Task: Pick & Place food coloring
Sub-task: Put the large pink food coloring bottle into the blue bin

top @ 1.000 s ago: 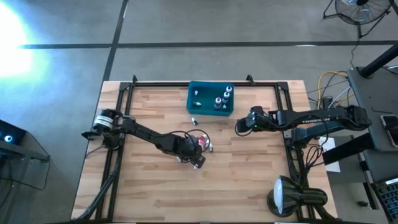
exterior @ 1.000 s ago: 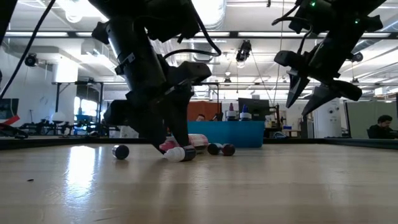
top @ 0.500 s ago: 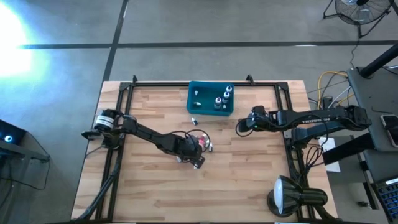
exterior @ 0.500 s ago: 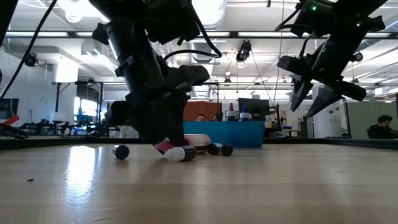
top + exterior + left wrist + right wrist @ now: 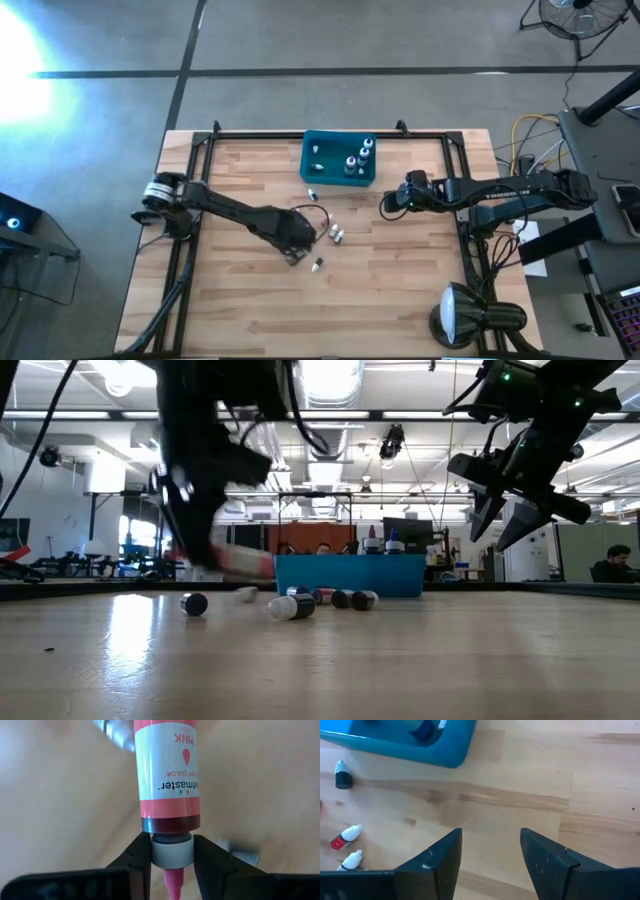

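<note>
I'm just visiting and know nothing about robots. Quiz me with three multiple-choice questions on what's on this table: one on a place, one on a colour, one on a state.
1. Where does the teal bin stand?
A. the table's far edge, middle
B. the near left corner
C. under the right arm

2. What colour name is printed on the bottle in the left end effector?
A. blue
B. pink
C. green

3. How is the right end effector?
A. shut on a bottle
B. open and holding nothing
C. inside the bin

Answers: 1 A, the high view shows it by the far rail. 2 B, the left wrist view shows the label reading PINK. 3 B, bare wood shows between its fingers.
</note>
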{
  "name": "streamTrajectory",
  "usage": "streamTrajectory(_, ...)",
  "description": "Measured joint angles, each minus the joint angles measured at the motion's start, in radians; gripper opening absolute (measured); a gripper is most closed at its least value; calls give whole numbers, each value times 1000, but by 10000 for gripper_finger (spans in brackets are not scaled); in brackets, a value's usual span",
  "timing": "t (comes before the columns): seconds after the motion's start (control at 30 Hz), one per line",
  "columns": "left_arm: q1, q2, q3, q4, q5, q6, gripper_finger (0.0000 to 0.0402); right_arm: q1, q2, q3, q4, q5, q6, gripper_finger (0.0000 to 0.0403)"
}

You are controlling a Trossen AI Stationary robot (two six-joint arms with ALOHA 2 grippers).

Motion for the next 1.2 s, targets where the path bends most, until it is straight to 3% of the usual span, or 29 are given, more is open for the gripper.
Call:
streamTrajectory(0.13,45,-74,64,-210,66,195,78,0,0,0,1,-4,-11,194)
streamTrajectory(0.33,188,-128,112,-347,469,376,99,-1,0,-1,7,-85,1,192)
streamTrajectory(0.5,252,-88,113,-578,519,473,99,0,0,-1,7,-205,34,181)
streamTrajectory(0.67,261,-44,62,-625,693,530,93,0,0,-1,6,-293,87,167)
streamTrajectory(0.87,221,46,-7,-629,646,539,93,0,0,-1,6,-316,136,154)
streamTrajectory(1.2,189,99,-79,-633,653,545,93,0,0,-1,7,-317,165,148)
